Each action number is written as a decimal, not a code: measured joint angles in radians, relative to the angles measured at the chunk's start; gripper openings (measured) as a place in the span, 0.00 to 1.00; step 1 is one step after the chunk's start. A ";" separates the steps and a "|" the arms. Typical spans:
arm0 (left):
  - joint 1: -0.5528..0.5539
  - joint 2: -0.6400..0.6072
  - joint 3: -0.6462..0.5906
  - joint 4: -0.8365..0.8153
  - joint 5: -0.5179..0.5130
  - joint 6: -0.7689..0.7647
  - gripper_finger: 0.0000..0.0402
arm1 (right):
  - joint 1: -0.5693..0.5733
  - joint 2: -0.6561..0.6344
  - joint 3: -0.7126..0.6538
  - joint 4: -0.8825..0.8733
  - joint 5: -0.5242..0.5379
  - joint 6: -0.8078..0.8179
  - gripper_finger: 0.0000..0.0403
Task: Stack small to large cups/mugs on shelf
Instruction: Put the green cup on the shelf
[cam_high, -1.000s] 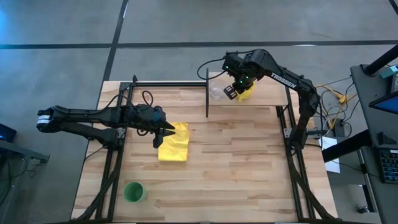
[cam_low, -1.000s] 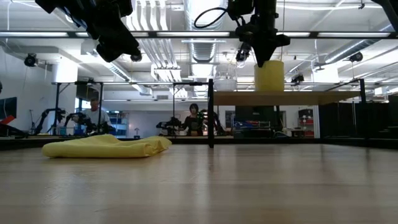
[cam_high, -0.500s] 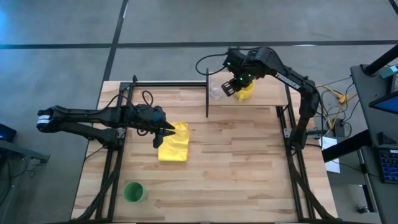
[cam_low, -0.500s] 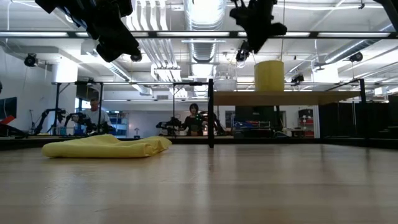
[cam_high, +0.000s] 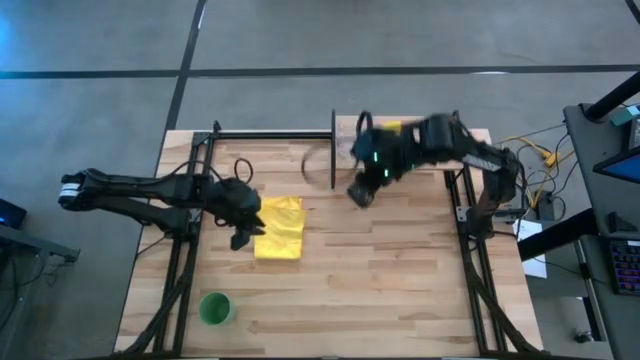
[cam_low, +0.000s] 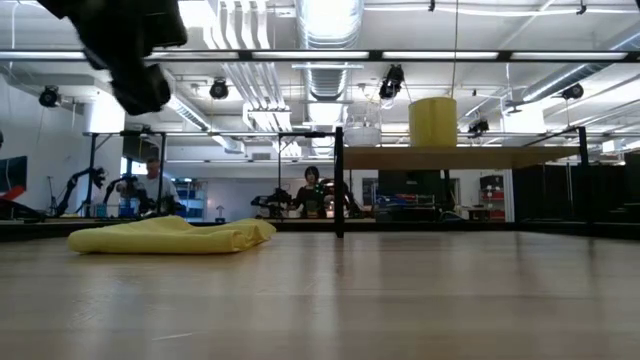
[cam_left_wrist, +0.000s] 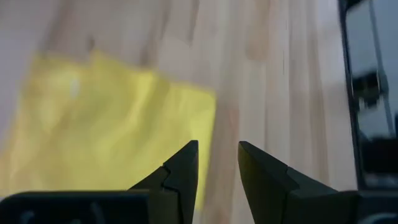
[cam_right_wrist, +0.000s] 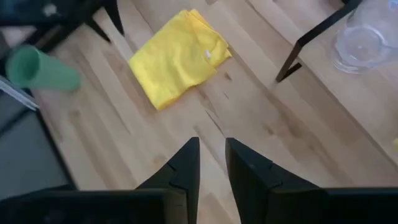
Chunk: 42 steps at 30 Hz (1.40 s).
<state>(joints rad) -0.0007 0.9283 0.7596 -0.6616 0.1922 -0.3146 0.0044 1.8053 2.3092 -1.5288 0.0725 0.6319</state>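
I see the slatted pale-wood tabletop first, then the narrower light plank shelf raised on thin black posts at its far edge. On the shelf stand the cylindrical yellow mug and, near it, the small clear cup, glassy and round. A soft, folded yellow cloth lies flat mid-table; my left gripper hangs beside its edge, jaws slightly parted with nothing between them. My right gripper is out over bare boards in front of the shelf, fingers nearly together, empty. The smooth green cup stands upright near the table's front left corner, well apart from both.
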 joint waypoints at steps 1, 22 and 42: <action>-0.011 -0.002 0.007 -0.042 0.012 -0.007 0.25 | 0.038 0.002 -0.009 0.000 0.043 0.010 0.18; -0.716 0.140 0.321 -0.455 -0.057 -0.229 0.25 | 0.321 0.007 -0.348 0.042 0.244 0.371 0.19; -0.864 0.370 0.308 -0.392 -0.202 -0.334 0.25 | 0.326 0.010 -0.433 0.340 0.233 0.352 0.16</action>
<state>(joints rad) -0.8642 1.2980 1.0673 -1.0540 -0.0095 -0.6483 0.3302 1.8149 1.8764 -1.1890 0.3057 0.9844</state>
